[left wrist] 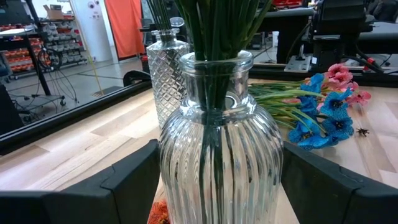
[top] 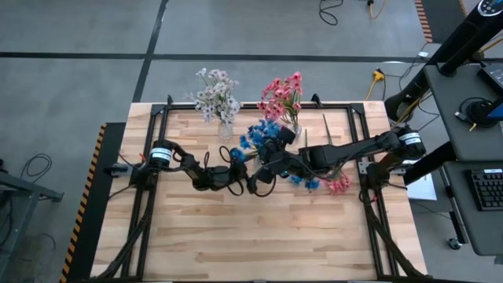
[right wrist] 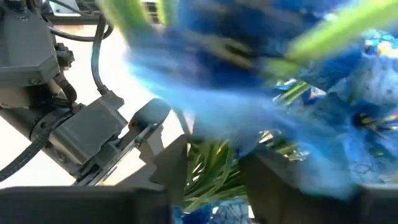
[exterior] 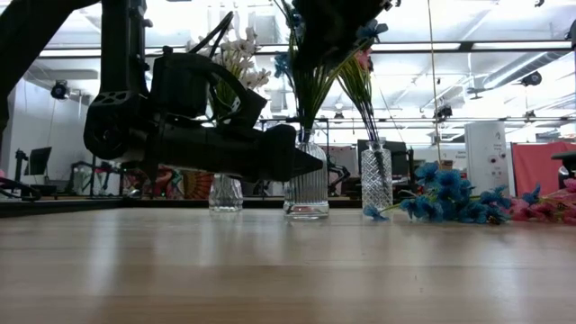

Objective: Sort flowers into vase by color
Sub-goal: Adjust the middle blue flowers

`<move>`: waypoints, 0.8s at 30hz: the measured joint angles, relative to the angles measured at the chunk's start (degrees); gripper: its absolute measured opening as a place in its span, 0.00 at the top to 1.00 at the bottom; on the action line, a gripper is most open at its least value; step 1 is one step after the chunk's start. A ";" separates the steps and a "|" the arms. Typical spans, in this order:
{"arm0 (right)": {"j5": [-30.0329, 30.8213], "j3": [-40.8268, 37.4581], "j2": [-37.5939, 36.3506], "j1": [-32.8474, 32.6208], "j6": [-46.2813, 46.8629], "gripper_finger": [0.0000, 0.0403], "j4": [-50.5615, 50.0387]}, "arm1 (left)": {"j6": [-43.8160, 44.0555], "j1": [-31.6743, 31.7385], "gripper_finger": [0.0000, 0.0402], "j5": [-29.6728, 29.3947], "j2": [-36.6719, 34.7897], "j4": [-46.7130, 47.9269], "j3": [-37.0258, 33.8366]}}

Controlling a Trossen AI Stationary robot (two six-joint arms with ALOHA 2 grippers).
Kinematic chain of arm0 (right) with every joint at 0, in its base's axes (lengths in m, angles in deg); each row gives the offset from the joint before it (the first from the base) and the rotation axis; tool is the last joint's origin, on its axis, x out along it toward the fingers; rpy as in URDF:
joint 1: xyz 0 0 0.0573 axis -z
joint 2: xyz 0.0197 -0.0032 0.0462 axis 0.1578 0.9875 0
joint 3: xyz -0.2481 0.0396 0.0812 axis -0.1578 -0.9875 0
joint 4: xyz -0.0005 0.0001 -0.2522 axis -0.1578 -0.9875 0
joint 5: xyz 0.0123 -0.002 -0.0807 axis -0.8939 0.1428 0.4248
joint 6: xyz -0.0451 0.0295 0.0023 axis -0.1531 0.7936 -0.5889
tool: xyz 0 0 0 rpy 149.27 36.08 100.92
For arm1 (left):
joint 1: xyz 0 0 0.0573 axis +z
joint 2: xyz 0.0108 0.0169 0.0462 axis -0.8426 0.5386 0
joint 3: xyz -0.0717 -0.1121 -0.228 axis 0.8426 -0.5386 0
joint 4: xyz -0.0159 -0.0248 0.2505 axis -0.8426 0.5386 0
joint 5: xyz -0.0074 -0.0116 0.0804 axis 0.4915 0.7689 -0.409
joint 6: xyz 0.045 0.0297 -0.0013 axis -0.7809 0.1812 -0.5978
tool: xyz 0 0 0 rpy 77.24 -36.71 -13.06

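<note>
A: Flowers first. Where do the blue ones sit?

B: A blue spray [top: 263, 132] stands in the ribbed glass vase [left wrist: 219, 155] mid-bench, its green stems packed into the neck. The right gripper [top: 271, 161] hangs right above that bunch; its wrist view fills with blurred blue blossoms [right wrist: 261, 81] and green stems just past its fingers.

A: Is it clenched on a stem?

B: I cannot tell. The blossoms hide the fingertips.

A: And the left gripper?

B: The left gripper [left wrist: 214, 186] stands spread wide, one finger on each side of the ribbed vase, around the middle of its body. Whether the fingers touch the glass I cannot tell.

A: What about the rest?

B: White flowers [top: 216, 96] fill one vase at the back of the bench [top: 236, 244], and pink flowers [top: 283, 96] fill a cut-glass vase [left wrist: 166, 74] beside it. Loose blue and pink sprays [exterior: 459, 202] lie flat on the bench on the right arm's side, near the vases.
</note>
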 joint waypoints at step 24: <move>-1.33 0.07 0.92 0.19 3.12 0.96 -1.15 | -0.13 0.00 0.30 0.00 0.00 0.24 0.31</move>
